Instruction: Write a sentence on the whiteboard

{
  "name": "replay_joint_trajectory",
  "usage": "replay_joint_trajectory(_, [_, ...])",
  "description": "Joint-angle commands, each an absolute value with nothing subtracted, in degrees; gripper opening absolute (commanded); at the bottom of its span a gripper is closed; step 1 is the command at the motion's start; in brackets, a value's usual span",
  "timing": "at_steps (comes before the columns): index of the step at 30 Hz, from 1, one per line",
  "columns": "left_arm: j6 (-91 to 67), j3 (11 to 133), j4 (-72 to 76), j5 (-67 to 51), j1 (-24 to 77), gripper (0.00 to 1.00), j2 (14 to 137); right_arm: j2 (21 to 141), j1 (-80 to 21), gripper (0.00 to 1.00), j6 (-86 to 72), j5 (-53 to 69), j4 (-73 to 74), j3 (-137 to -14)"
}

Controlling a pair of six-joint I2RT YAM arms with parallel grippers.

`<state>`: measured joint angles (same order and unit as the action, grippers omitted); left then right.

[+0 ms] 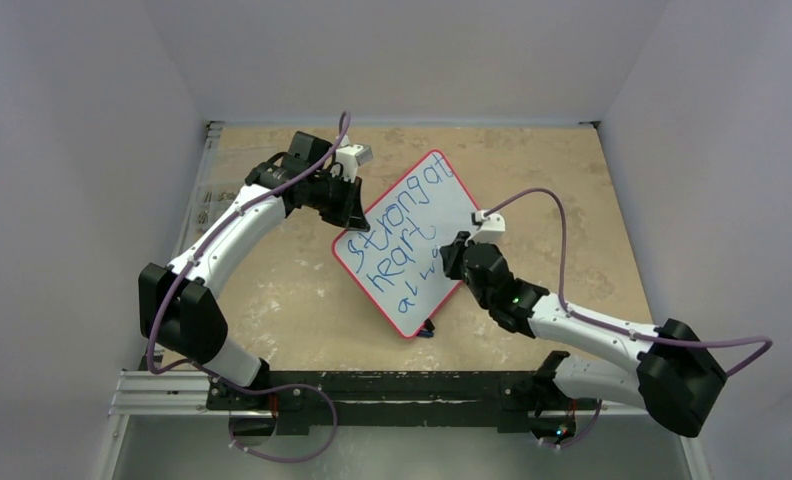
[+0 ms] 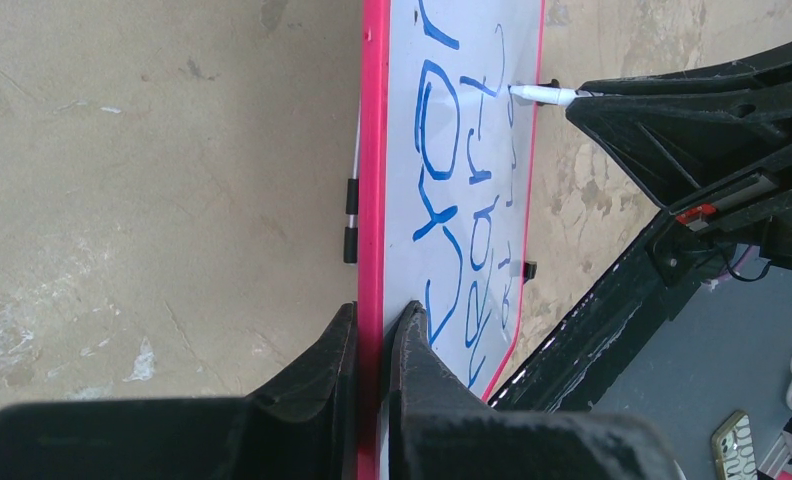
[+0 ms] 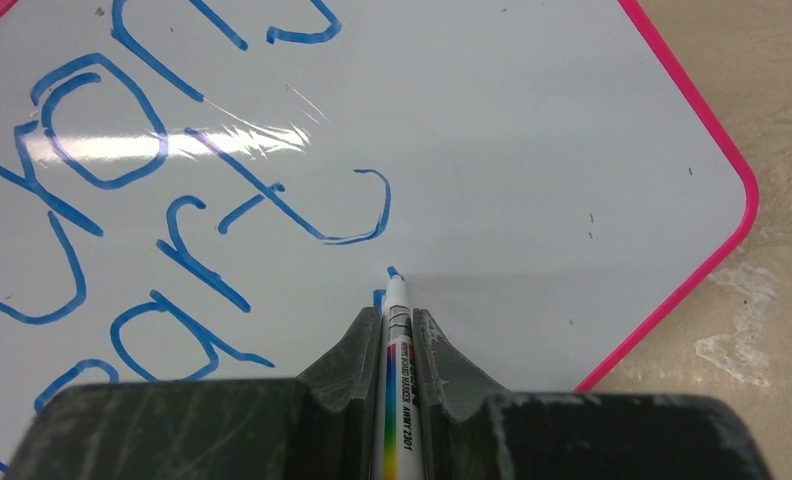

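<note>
- Gripping a marker (image 3: 397, 400) between closed jaws, the right end effector (image 3: 387, 318) holds its tip on the whiteboard (image 3: 532, 150), at the end of the written part of line 3 of the sentence (image 3: 122, 200).
- Diagonal between the 2 arms, the whiteboard sits over the tabletop (image 1: 272, 290); its blue lines read "strong at" and "heart".
- Farthest off, the left end effector (image 2: 377, 325) is clamped shut on the pink frame (image 2: 372, 150).
- Risk: hard pen pressure could pivot the board in that 1 pinch and skew letters; light contact would leave gaps.
</note>
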<state>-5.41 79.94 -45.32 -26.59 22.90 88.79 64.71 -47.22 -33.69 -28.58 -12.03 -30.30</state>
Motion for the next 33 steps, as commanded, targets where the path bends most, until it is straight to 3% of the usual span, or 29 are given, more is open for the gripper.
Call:
replay_joint_trajectory(1, [2.01,79.28,-52.4,-5.19,21.53,0.0,90.48,63.51,-47.38,0.0,-35.93,-26.29,-9.84,-26.24])
replay_joint_trajectory(18, [1.93,79.28,-52.55,-5.21,21.53,0.0,90.53,58.58,-47.37,0.0,-30.5,-32.36,-8.84,-29.83])
replay_joint_trajectory(33, [1.93,79.38,-52.53,-5.33,21.53,0.0,90.46,65.51,-43.94,0.0,-26.51,-30.63,-14.24,-33.47])
